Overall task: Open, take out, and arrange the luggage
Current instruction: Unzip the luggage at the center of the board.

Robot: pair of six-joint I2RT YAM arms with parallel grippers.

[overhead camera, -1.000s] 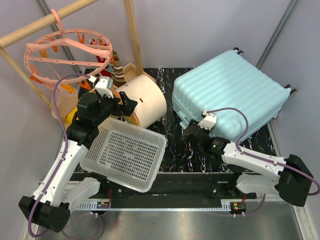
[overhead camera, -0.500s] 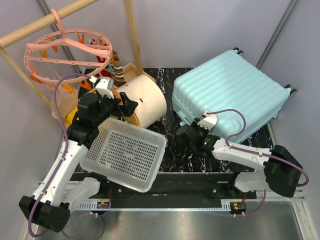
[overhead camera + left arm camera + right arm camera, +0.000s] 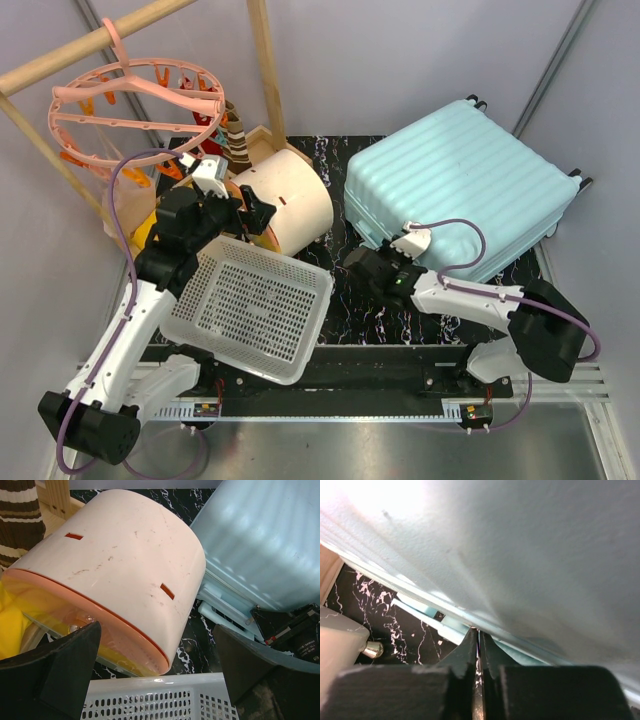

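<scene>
Luggage: lies flat and closed at far right of the marbled table. Right gripper: sits at the near-left seam, fingers almost together; cannot tell whether anything is pinched. Left gripper: gapes wide, holds nothing, hovers over drawer box beside white basket.

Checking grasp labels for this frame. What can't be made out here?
- Right wrist view: right gripper is closed at the luggage seam; its own fingers hide whether anything is pinched.
- Top view: that gripper's tips sit under its wrist, hidden.
- All views: luggage is closed, interior unseen.
- Left wrist view: luggage is cut off by the right edge; the drawer box front blurs its yellow contents.
</scene>
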